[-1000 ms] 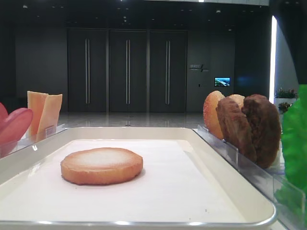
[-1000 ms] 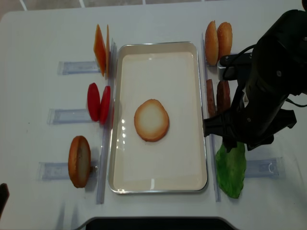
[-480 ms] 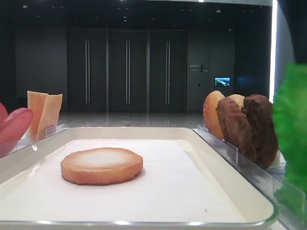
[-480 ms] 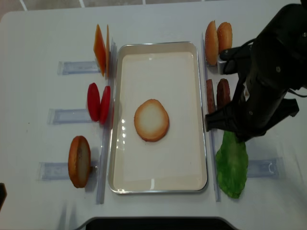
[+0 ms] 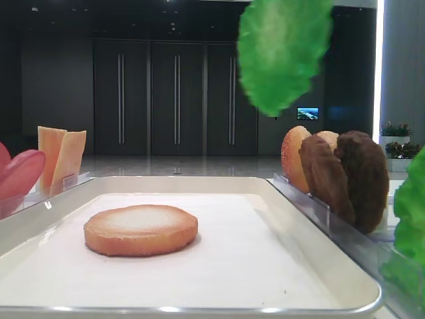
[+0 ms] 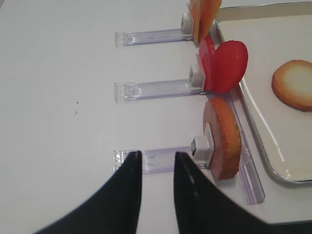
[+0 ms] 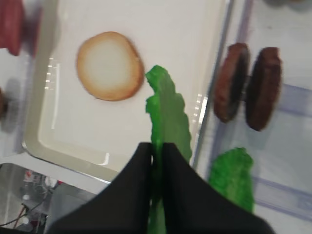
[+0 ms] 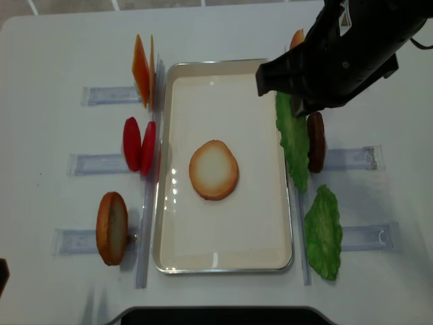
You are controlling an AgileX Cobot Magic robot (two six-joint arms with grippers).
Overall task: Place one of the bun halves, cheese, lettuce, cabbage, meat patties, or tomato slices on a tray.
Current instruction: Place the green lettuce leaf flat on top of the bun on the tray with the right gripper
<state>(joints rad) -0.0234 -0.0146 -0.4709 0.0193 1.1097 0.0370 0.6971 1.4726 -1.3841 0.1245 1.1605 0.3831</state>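
The large cream-white rectangular tray [image 8: 223,261] with its raised rim sits at the middle of the white bench [image 8: 54,40]. One round golden-brown bun half [image 8: 214,169] lies flat near the tray's centre, pale face up.

The right gripper [image 7: 157,155] has its black jaws pinched shut on a bright green ruffled lettuce leaf [image 8: 293,139], which hangs in the air over the tray's right rim. In the low exterior view the leaf hangs high above the tray. A second green lettuce leaf [image 8: 324,232] remains just right of the tray, toward its near end, by a narrow clear plastic rack [image 8: 365,237].

Also right of the tray, two thick dark brown meat patties [image 7: 247,87] stand on edge, side by side.

Left of the tray, all standing on edge in clear racks: thin pale-orange cheese slices [image 8: 142,70] at the far end, two smooth red tomato slices [image 8: 139,145] at mid-length, and another golden-brown bun half [image 8: 112,227] toward the near end.

The left gripper [image 6: 157,163] hovers above the bench left of the tray, over the rack of the standing bun half. Its jaws stand apart with nothing between them.
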